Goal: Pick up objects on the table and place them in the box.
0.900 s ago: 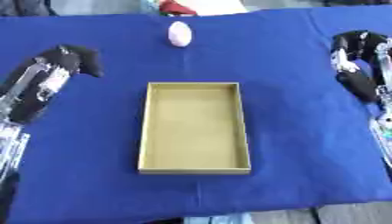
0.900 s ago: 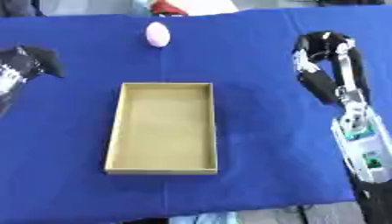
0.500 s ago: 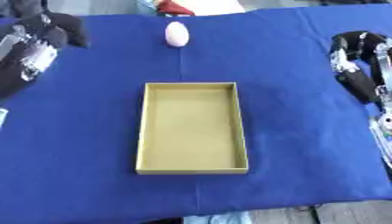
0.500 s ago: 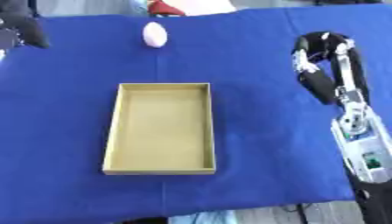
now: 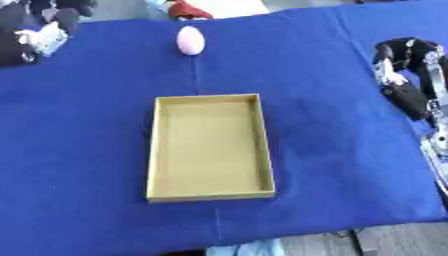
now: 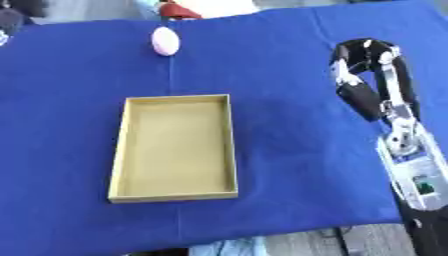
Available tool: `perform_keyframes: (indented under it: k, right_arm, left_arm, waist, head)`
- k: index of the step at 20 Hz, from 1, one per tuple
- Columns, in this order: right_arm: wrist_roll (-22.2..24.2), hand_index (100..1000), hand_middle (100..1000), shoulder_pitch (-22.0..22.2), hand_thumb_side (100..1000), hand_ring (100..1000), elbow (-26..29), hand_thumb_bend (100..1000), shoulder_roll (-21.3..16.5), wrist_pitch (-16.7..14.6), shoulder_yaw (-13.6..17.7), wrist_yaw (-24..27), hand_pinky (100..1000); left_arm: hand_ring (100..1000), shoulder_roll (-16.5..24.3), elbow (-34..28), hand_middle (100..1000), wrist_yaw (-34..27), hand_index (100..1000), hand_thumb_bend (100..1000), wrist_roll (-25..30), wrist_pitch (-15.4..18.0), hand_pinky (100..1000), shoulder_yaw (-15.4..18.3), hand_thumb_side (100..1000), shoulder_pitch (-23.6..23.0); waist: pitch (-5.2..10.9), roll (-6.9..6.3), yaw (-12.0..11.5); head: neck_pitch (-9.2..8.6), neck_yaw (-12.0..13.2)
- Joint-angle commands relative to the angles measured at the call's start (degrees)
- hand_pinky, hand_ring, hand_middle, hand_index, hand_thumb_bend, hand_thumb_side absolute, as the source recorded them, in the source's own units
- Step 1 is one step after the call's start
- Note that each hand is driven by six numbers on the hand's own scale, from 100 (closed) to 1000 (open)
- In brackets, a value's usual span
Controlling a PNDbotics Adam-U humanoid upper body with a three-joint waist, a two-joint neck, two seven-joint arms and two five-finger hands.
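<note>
A pink egg-shaped object (image 5: 190,40) lies on the blue cloth near the far edge, left of the middle. A shallow tan cardboard box (image 5: 155,150) sits in the middle of the table, long side pointing away from me; only its bare floor shows inside. My left hand (image 5: 42,31) is at the far left corner, level with the pink object and well to its left, holding nothing I can see. My right hand (image 6: 360,75) hovers at the right side, fingers relaxed and bent downward, with nothing in it.
The blue cloth (image 5: 332,165) covers the whole table. A red and white thing (image 5: 186,9) lies just past the far edge behind the pink object. The near edge of the table shows along the bottom.
My left hand has moved from the left middle of the table up to the far left corner. The right hand, the box and the pink object have stayed put.
</note>
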State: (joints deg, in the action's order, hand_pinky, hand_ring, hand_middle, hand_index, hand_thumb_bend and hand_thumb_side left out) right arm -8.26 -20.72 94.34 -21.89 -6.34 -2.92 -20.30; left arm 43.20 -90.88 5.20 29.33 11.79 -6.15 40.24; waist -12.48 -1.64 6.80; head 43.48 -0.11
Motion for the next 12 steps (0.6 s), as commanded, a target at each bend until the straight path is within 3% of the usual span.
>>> perform_keyframes:
  k: [1,7,10,12]
  right_arm:
    - [0.5,690,522,-1.1,676,563,0.7,100,-1.1,-0.2,-0.2,0.4,506]
    - [0.9,690,520,-1.6,679,562,0.6,100,-1.2,-0.4,-0.6,0.5,505]
    - [1.2,689,520,-1.9,679,561,0.7,100,-1.2,-0.5,-0.8,0.6,505]
    - [1.3,689,519,-2.1,681,561,0.8,100,-1.2,-0.6,-1.0,0.6,505]
  left_arm:
    - [750,3.0,3.9,729,2.8,867,379,1.9,2.3,792,-0.8,554,4.1]
    - [782,0.2,13.3,756,8.6,881,475,3.7,4.9,817,-1.9,493,12.1]
    - [794,-1.4,17.8,767,11.4,887,436,2.8,5.5,831,-2.0,422,15.0]
    - [810,-2.6,20.9,783,13.3,895,368,1.8,5.7,850,-2.1,328,16.6]
  waist:
    - [1.09,-0.18,0.7]
    - [0.78,-0.84,2.5]
    - [0.61,-1.15,3.5]
    - [0.41,-1.39,4.2]
  head:
    - [-0.62,0.4]
    - [-1.16,0.5]
    - [-1.42,0.7]
    - [-1.7,1.0]
